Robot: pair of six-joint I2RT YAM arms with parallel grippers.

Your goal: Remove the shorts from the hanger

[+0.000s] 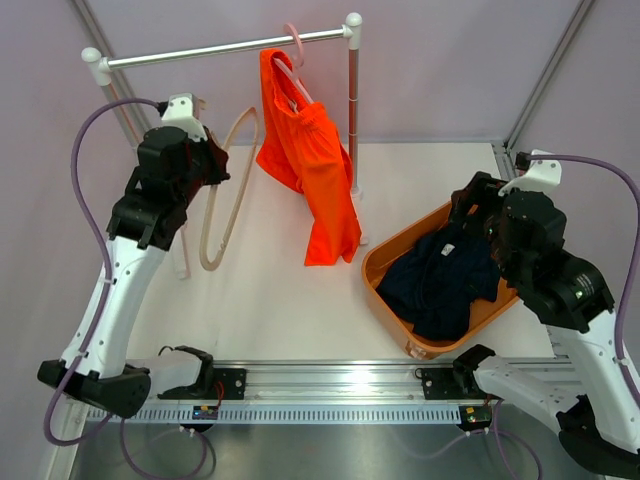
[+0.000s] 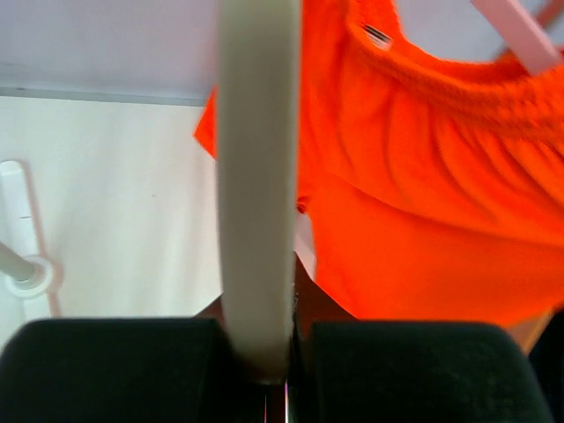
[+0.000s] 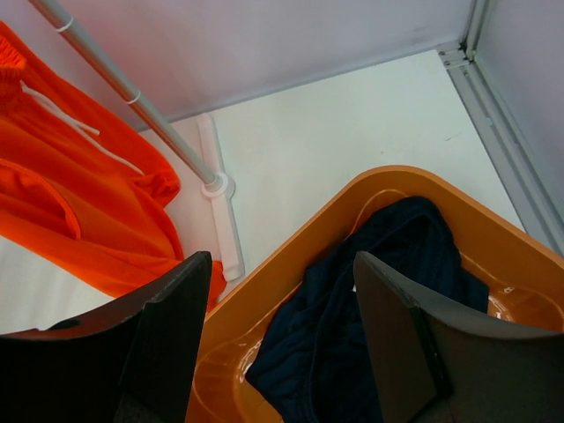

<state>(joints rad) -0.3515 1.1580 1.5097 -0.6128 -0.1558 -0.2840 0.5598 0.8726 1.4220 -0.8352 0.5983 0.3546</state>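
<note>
Navy shorts [image 3: 405, 242] sit in basket [image 3: 308, 233] beneath right gripper's [image 3: 282, 308] wide, empty jaws. Left gripper [image 2: 264, 361] pinches bare hanger [image 2: 256, 176]; orange shorts [image 2: 423, 203] need unhooking next.

beige hanger [image 2: 256, 176] blurred, orange shorts [image 2: 423, 203] cropped

The right end effector [image 3: 282, 264] is hovering with its jaws spread above an orange tub [image 3: 423, 182], where navy shorts [image 3: 322, 344] are lying crumpled; orange shorts [image 3: 79, 203] are hanging at left beside a rack pole [image 3: 132, 97] standing on the white worktop [image 3: 352, 123]
</note>
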